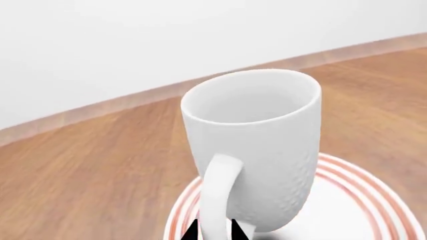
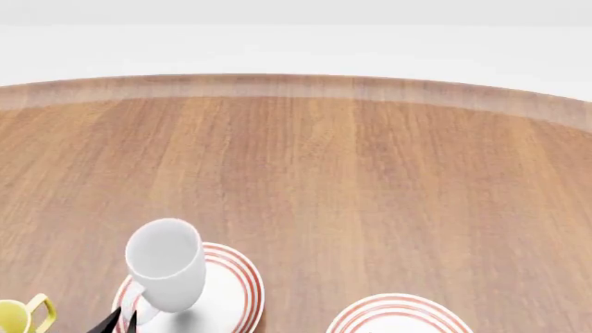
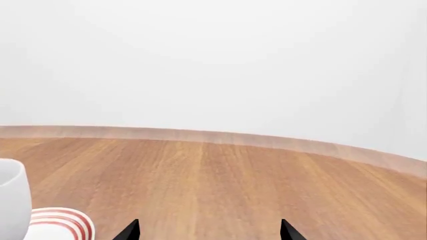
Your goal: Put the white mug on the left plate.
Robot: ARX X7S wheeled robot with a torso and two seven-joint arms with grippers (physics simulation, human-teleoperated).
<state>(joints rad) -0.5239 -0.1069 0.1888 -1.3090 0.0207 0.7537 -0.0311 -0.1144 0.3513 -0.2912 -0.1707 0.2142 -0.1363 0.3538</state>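
The white mug (image 1: pixel 257 150) is tall and plain and stands upright over the left plate (image 1: pixel 360 200), a white plate with red rings. Its base is at or just above the plate's surface; I cannot tell which. My left gripper (image 1: pixel 215 232) is shut on the mug's loop handle (image 1: pixel 217 200), with one black tip on each side. In the head view the mug (image 2: pixel 166 267) is over the left plate (image 2: pixel 231 291), and the left gripper (image 2: pixel 120 321) is at the bottom edge. My right gripper (image 3: pixel 210 231) is open and empty above bare wood.
An identical right plate (image 2: pixel 398 316) lies at the bottom right of the head view. A yellow-handled mug (image 2: pixel 19 316) is at the bottom left corner. The round wooden table (image 2: pixel 324 173) ends at a curved far edge against a white wall.
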